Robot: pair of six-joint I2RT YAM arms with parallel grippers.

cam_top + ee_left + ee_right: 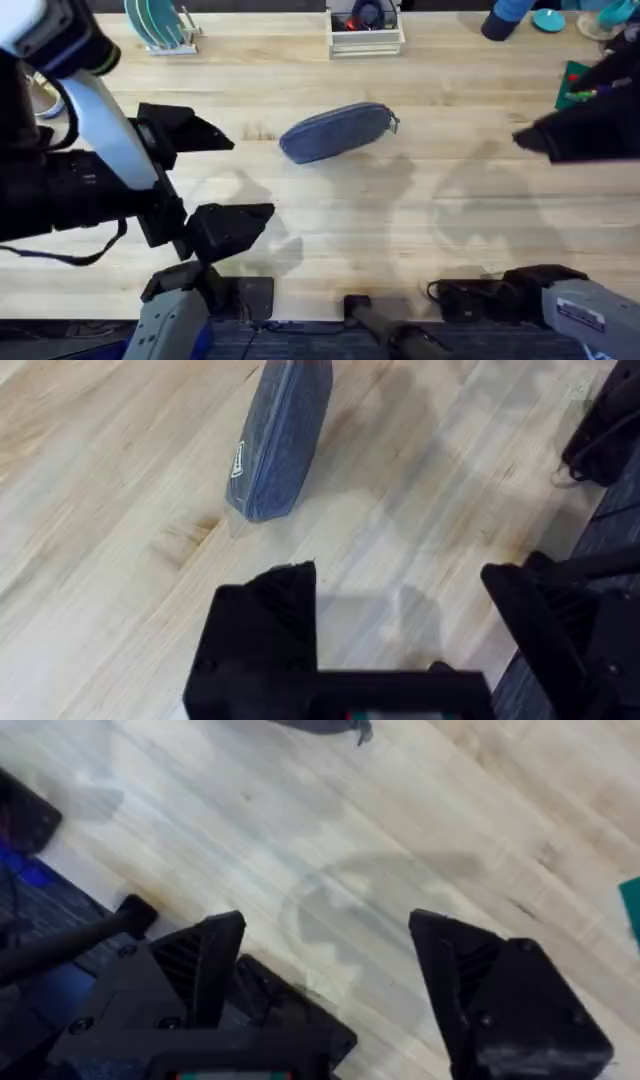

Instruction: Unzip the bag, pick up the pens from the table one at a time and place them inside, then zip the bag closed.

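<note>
Both claws stand apart and empty: the left gripper (215,180) at the near left, the right gripper (325,970) high at the right. Farther off, mid-table (420,250), the bag (337,131) lies closed, long axis left-right, nearer the left claw. Left wrist view shows its label end.

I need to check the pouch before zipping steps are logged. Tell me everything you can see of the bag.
The bag is an oblong blue-grey fabric pouch lying on the table, at a slight slant, near mid-table. A small pull loop sticks out at its right end, and the left wrist view shows a small white label on its side. It looks closed, though the zipper line is hard to make out. Nothing touches it: the left gripper and the right gripper are both open and apart from it.
</note>
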